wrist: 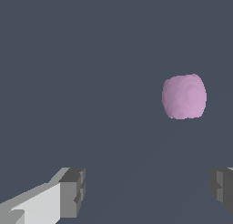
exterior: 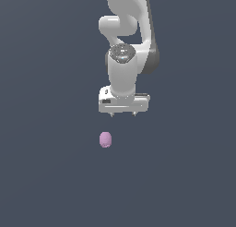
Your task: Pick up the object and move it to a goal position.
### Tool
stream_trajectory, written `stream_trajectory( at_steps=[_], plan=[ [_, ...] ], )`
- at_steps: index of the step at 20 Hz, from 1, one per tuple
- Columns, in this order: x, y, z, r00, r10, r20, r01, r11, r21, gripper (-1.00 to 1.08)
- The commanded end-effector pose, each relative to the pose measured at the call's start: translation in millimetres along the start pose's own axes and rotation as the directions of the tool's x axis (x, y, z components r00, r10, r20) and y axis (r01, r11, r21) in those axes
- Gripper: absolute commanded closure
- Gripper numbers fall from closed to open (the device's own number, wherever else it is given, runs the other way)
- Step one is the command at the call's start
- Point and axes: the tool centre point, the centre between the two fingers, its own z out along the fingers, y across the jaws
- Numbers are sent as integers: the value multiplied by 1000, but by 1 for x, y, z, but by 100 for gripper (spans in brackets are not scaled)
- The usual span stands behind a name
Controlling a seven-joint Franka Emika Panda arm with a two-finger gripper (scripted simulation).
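Observation:
The object (exterior: 105, 140) is a small pale pink-lilac egg-shaped lump on the dark grey surface. In the exterior view it lies below my gripper (exterior: 123, 114) and a little toward the exterior view's left. The gripper points straight down, is open and holds nothing. Its short fingertips (exterior: 112, 114) just show under the white hand. In the wrist view the object (wrist: 184, 96) lies apart from the two grey fingertips (wrist: 73, 191), not between them, and the gap between the fingers is wide.
The white arm (exterior: 126, 27) rises behind the gripper to the top of the exterior view. The dark grey surface (exterior: 46, 175) fills both views, with no other objects, edges or goal marker in sight.

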Motion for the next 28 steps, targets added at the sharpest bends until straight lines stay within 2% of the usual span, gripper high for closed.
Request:
stream_trajectory(
  at_steps=[1,8,20,28],
  plan=[
    [2,3,2,1000,0,0,0,1000,-1,-92],
    [19,22,17,1000,-22,-5,22,1000,-9,-92],
    [57,79,64,996,-83,-15,82,996,-38,-92],
    [61,89,72,996,-91,-14,91,995,-43,-92]
  ],
)
